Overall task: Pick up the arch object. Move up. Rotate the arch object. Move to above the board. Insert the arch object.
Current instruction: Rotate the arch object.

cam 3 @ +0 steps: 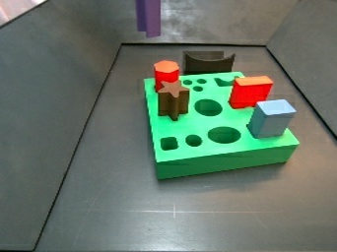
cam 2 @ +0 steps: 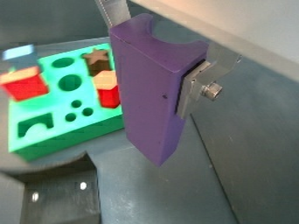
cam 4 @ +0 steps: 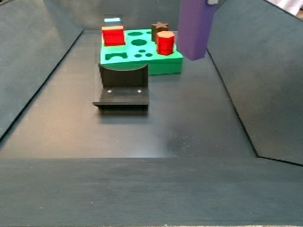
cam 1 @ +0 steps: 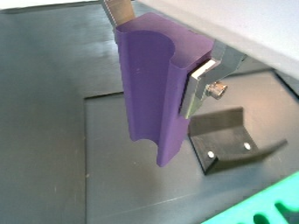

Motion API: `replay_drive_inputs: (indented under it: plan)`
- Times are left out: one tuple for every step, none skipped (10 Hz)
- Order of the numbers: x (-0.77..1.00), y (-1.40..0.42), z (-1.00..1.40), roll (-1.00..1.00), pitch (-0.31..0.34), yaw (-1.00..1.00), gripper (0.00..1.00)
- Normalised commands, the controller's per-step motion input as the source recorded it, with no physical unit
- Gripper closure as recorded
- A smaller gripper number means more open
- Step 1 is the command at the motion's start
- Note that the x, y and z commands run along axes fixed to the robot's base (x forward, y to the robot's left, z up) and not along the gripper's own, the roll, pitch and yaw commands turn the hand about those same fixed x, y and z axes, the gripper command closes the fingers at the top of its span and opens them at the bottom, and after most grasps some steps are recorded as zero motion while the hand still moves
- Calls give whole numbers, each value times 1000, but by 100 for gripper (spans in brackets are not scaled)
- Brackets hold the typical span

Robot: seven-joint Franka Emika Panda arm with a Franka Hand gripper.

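The purple arch block point(cam 1: 155, 92) is held between the silver fingers point(cam 1: 201, 83) of the gripper point(cam 2: 149, 48) and is seen hanging in the air, well above the dark floor, in both wrist views. The jaws are clenched on its upper part – one plate is pressed on its side, and the other plate point(cam 2: 114, 11) is seen only at the far edge of the block. In a side view the block point(cam 4: 196, 28) is seen upright and near the green board point(cam 4: 142, 55), to the side of it and not over it. In a side view only its lower end point(cam 3: 149, 17) is shown at the top edge of the picture – the gripper itself is cut off there. On the board point(cam 3: 218, 150) a red hexagon piece point(cam 3: 166, 72), a brown star piece point(cam 3: 171, 96), a red cube point(cam 3: 250, 92) and a grey-blue cube point(cam 3: 274, 117) are standing, and a dark scooped block point(cam 3: 207, 62) is placed just behind it. The dark fixture point(cam 4: 123, 92) is standing on the floor just in front of the board.
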Motion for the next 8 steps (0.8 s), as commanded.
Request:
replay_drive_inputs:
  plan:
    - [0, 0, 4, 0, 12, -1000, 100]
    - [0, 1, 4, 0, 12, -1000, 100]
    - [0, 2, 4, 0, 13, -1000, 100]
    - [0, 3, 4, 0, 14, -1000, 100]
    - [0, 3, 5, 0, 15, -1000, 100]
    - [0, 4, 5, 0, 16, -1000, 100]
    - [1, 4, 5, -1, 17, -1000, 100]
    - [1, 4, 5, -1, 18, -1000, 100]
